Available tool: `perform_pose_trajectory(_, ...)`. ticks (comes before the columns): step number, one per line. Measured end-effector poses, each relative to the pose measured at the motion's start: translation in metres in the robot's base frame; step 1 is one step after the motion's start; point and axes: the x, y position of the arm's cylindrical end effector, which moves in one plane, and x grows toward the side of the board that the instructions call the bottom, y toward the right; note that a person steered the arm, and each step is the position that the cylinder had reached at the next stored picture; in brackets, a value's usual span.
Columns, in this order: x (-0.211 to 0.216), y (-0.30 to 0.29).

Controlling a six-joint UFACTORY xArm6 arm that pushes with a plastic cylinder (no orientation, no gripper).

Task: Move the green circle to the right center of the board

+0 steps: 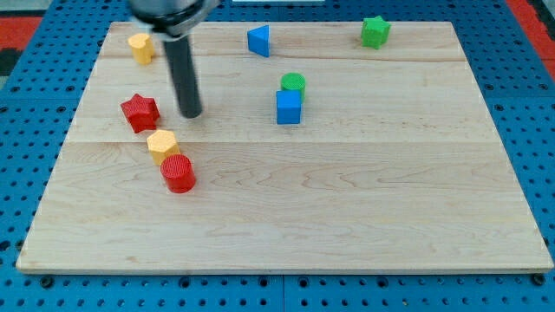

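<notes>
My tip [192, 113] beside red star [140, 113] (unlabelled)

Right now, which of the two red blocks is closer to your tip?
The red star, just to the view's left of my tip. The red cylinder sits farther off, toward the view's bottom.

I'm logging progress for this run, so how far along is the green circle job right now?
Nothing looks done yet: the green circle sits near the board's upper middle, touching the blue cube just below it, far from the right center. In hand: my tip rests at the view's left, beside the red star, well away from the circle. Left: reaching the circle and pushing it to the view's right.
</notes>
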Motion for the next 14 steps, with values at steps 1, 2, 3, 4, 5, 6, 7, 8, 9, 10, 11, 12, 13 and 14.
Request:
perform_pose_trajectory(1,0.0,-0.038)
perform_pose_trajectory(2,-0.009,-0.018)
perform_pose_trajectory(3,-0.009,-0.008)
perform_pose_trajectory(4,-0.009,-0.008)
perform_pose_trajectory(5,-0.01,-0.008)
perform_pose_trajectory(6,-0.022,0.006)
perform_pose_trajectory(7,-0.037,0.04)
perform_pose_trajectory(8,-0.048,0.113)
perform_pose_trajectory(9,-0.055,0.133)
perform_pose_trajectory(10,-0.055,0.228)
perform_pose_trajectory(11,-0.064,0.234)
perform_pose_trajectory(12,-0.065,0.283)
perform_pose_trajectory(13,-0.041,0.31)
perform_pose_trajectory(14,-0.038,0.304)
